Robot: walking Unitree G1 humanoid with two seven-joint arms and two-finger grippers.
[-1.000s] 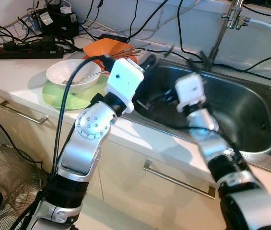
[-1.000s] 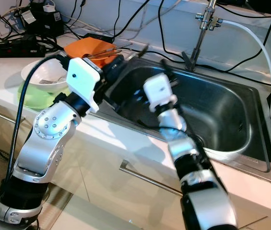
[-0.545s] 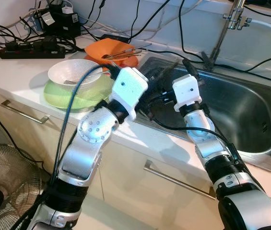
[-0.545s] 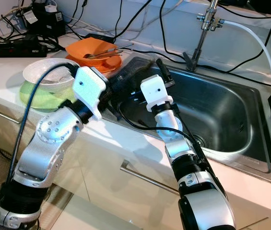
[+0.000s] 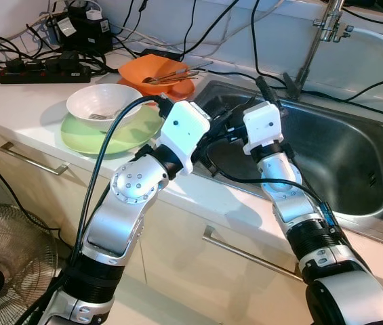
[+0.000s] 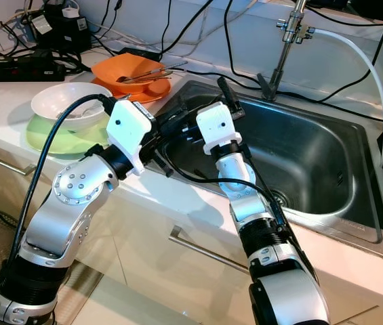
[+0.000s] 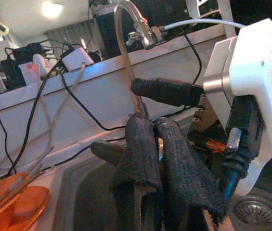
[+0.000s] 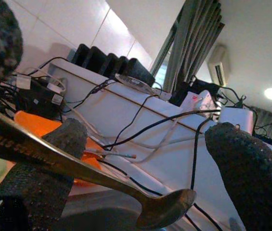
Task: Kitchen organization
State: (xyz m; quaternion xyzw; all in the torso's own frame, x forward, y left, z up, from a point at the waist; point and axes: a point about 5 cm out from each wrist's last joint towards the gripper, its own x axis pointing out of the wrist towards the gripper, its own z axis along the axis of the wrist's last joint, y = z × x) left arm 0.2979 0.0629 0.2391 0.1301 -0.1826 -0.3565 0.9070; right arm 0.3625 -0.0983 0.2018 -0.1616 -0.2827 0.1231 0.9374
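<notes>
Mid-handover by the look of it: steel spoon over left end of sink, near orange bowl. Left gripper pressed together, apparently pinching the handle. Right gripper spread wide around the shaft, touching one finger only.

Risk: drop into the basin if released before right closes; smooth metal, thin shaft, likely to pivot or slide in a late or off-centre pinch.

Appearance: slim, polished, lettering stamped along handle, small oval bowl.
</notes>
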